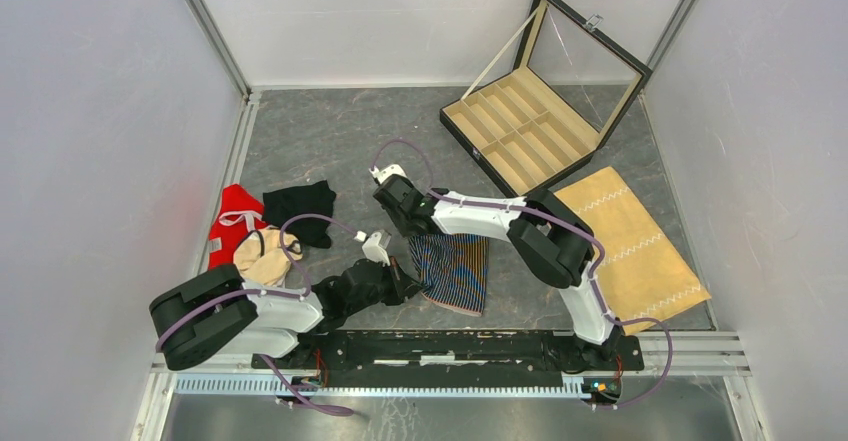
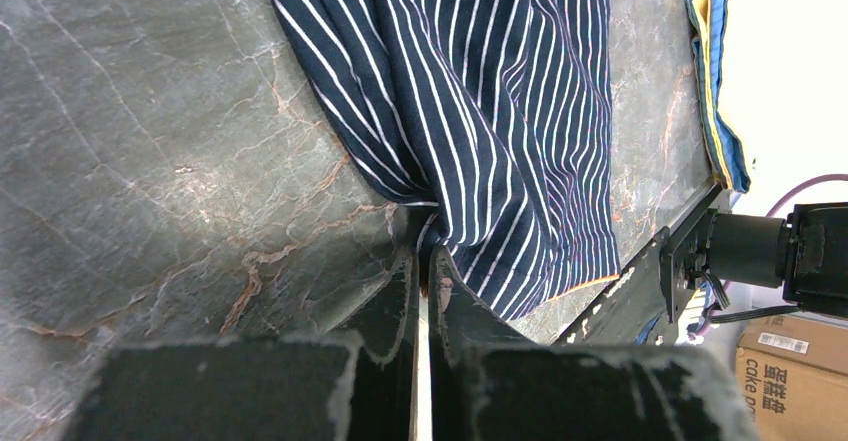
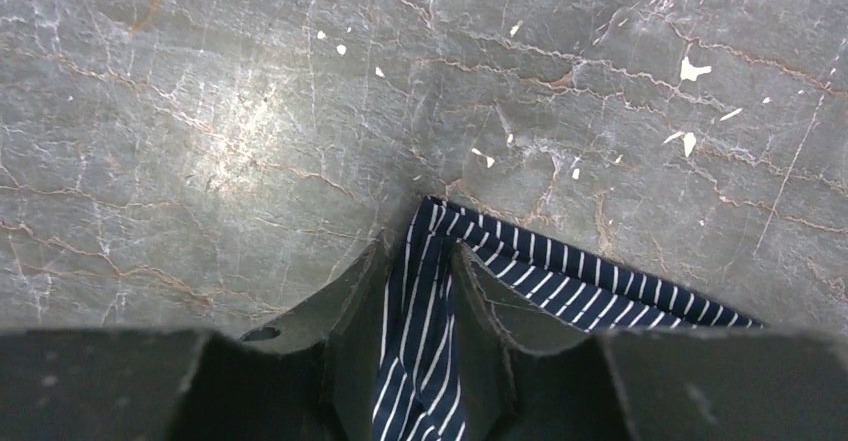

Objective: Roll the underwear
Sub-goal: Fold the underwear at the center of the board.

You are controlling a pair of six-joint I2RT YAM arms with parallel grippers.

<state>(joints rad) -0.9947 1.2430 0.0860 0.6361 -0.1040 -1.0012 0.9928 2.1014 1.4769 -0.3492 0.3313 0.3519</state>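
Honestly, you're barely started on this one. The striped underwear (image 1: pixel 455 271) is lying mostly flat on the desk (image 1: pixel 320 141), near the front edge between the two arms, and there's no roll in it yet. Your left gripper (image 2: pixel 425 251) is pressed together on a bit of fabric at its near-left edge. Your right gripper (image 3: pixel 422 256) is closing on the far-left corner, so my guess is you're set up to start rolling from that side. The black underwear (image 1: pixel 300 203) sits in a crumpled heap off to the left, next to a red garment (image 1: pixel 232 216) and a beige one (image 1: pixel 262 256). By my read, both rolls are left to do.

The desk is a dark grey marble-look slab with pale chips and scratches, boxed in by plain white walls (image 1: pixel 90 111). An open compartment box (image 1: pixel 520 126) sits at the far right, empty as far as I can see, with a tan zigzag-stitched cloth (image 1: pixel 630 246) just in front of it.
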